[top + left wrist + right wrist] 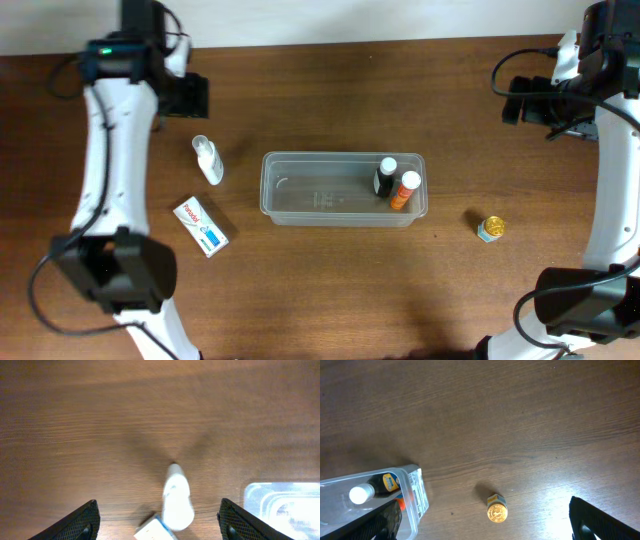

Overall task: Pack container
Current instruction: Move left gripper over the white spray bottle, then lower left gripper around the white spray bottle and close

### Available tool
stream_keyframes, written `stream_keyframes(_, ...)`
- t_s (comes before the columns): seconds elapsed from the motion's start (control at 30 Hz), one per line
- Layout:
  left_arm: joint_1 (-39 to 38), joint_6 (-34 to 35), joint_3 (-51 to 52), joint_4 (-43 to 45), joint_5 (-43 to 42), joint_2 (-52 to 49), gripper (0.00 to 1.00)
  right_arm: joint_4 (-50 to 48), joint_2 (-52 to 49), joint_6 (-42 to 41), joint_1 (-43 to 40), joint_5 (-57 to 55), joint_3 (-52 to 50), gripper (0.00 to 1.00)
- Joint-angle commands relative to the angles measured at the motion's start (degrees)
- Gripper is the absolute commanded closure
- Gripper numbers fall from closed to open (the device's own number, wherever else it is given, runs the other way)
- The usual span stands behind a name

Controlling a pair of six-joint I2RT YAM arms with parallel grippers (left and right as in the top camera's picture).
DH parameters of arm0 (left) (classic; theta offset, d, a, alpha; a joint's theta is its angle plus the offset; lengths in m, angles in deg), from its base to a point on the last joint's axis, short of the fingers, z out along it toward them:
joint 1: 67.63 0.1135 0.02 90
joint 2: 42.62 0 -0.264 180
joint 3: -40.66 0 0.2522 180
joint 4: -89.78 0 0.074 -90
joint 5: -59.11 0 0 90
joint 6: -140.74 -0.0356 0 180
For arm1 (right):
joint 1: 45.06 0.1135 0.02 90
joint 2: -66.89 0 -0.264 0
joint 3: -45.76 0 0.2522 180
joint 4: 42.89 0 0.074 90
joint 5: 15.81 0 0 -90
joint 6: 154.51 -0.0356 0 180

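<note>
In the middle of the frame, the container [320,200] holds two bottles [404,190] at its right end. The left gripper [158,505] and the right gripper [485,504] are both wide apart and empty.

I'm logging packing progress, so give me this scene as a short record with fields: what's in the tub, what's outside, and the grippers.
container: clear, open-topped
inside: dark bottle, orange bottle, at its right end
left of it: white bottle, small box
right of it: gold-lidded jar
left gripper: open, empty
right gripper: open, empty
</note>
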Motion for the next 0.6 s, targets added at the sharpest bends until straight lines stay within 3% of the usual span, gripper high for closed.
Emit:
stream_keyframes(0.0,-1.0,-0.3,-1.0,-0.3,-0.9,-3.3,0.23,0.0,0.6,-0.3,-0.3,-0.5,0.9,0.02)
stream_keyframes(0.57,-0.9,-0.3,-0.3,-3.2,-0.7,-9.4,0.19,0.0,0.6,-0.3,-0.3,-0.5,0.9,0.01)
